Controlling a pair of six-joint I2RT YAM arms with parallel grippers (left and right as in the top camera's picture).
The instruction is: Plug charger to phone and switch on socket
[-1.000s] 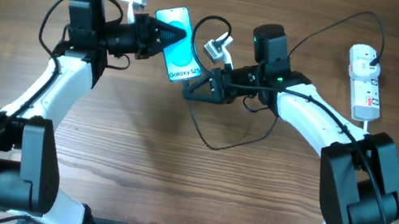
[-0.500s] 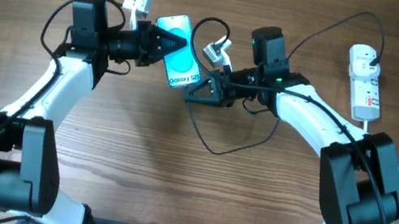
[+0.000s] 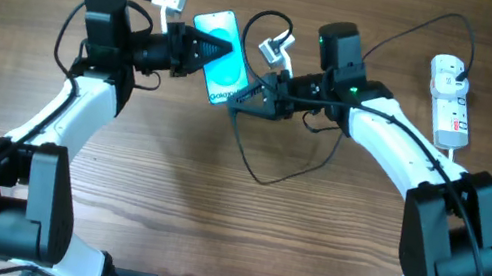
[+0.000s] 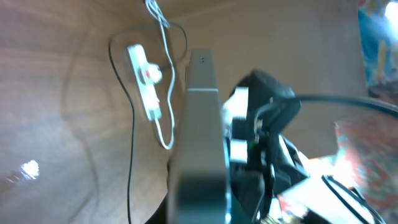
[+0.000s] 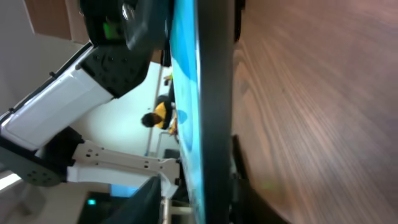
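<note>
My left gripper point(image 3: 209, 50) has its jaws clamped on the phone point(image 3: 227, 74), holding it tilted clear of the table point(image 3: 163, 205). It is stiff, slick glass, so I judge its edges the safest hold. My right gripper point(image 3: 251, 98) sits at the phone's lower end with the charger point(image 3: 265, 176) looping limply beneath. I cannot tell whether those jaws pinch the plug, and a cable that floppy wants gripping at its rigid tip.
</note>
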